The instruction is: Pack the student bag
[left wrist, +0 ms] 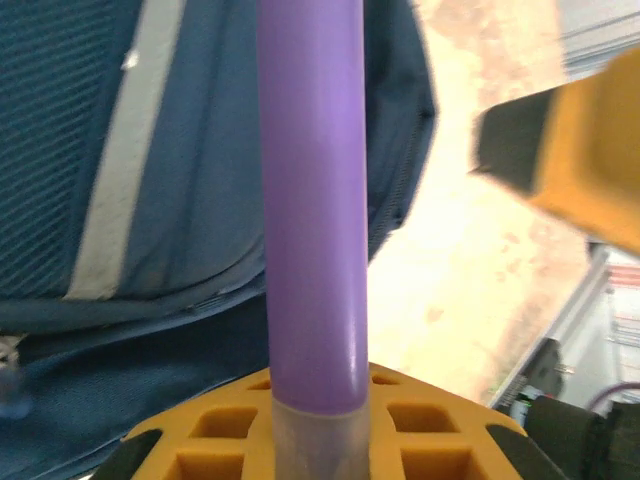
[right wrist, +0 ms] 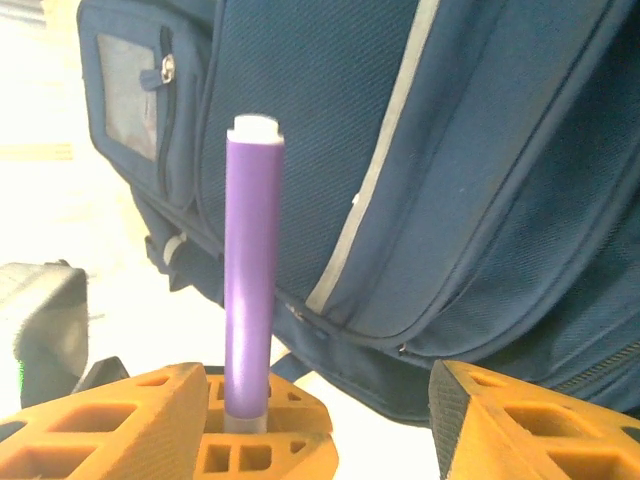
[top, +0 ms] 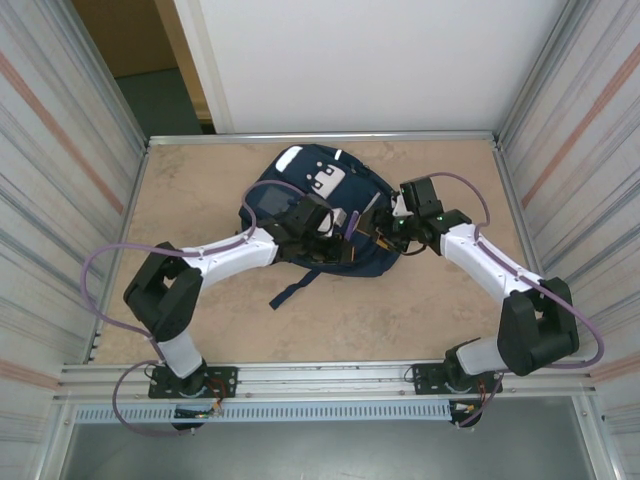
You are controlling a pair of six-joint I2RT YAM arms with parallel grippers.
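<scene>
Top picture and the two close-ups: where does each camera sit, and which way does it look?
Top external: high behind the arms, looking down on the table and student bag; left arm and right arm show.
Left wrist: on the left arm, facing the bag's striped side past a purple marker; orange fingers at bottom.
Right wrist: likewise on the right arm; its fingers stand wide apart.
Shared: both wrist views show bag and marker.

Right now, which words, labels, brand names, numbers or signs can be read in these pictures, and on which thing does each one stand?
None can be read.
The student bag has a white patch and a small grey panel; any print on them is too small to tell.
The purple marker shows no print on its visible side.
</scene>
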